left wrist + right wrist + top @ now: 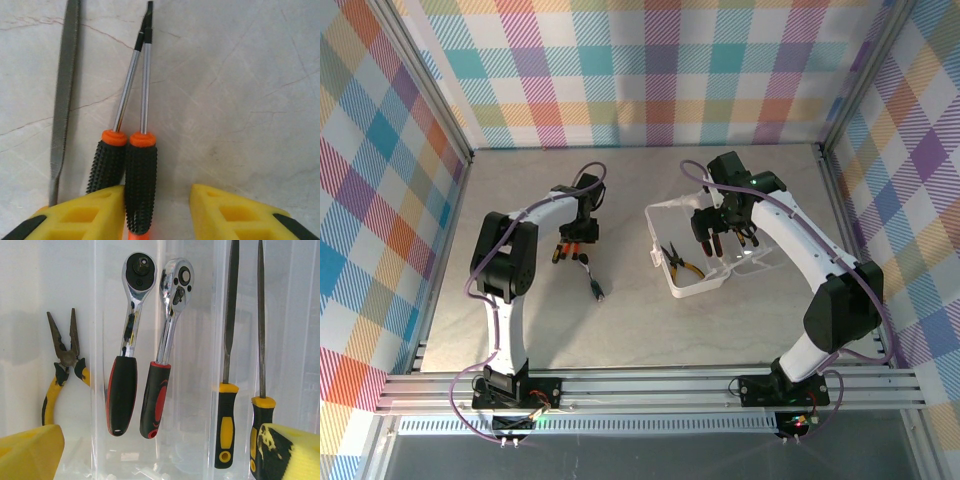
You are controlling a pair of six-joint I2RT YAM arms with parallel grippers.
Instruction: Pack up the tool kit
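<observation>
Translucent whitish plastic case (700, 287) sits open right of centre on the tabletop (650, 330), about midway between its near and far edges. Inside are yellow-handled pliers (678, 262). The right wrist view also gives two chrome ratchets (131, 340) with red-black grips and two files (227, 365) with yellow-black handles. The clear walls may double things, can't tell.

Right gripper (725, 228) hovers over the case, jaws spread wide, nothing between them. Left gripper (582, 235) is down left of centre on the tabletop, over two screwdrivers (141, 185). They lie side by side with handles touching and shafts converging at the tips. Left jaws are partly spread: one handle sits against one finger (85, 215) with a clear gap to the other, so no pinch. Grey file (62, 100) with a handle lies just beside the screwdrivers, not touching them.

Handling, as judgement:
- **Screwdrivers:** light, stiff and round, so they can roll. The knurled black handles should grip well; the chrome shafts are thin and slippery. Best hold looks like across a handle near the orange collar, one at a time, since the touching neighbour could get dragged or caught too.
- **File:** thin, flat blade, hard to get under; pinch it across the handle.
- **Case:** light and thin-walled, likely slides if bumped, so release tools low inside.
- **Ratchets:** probably the heaviest pieces, already in.
</observation>
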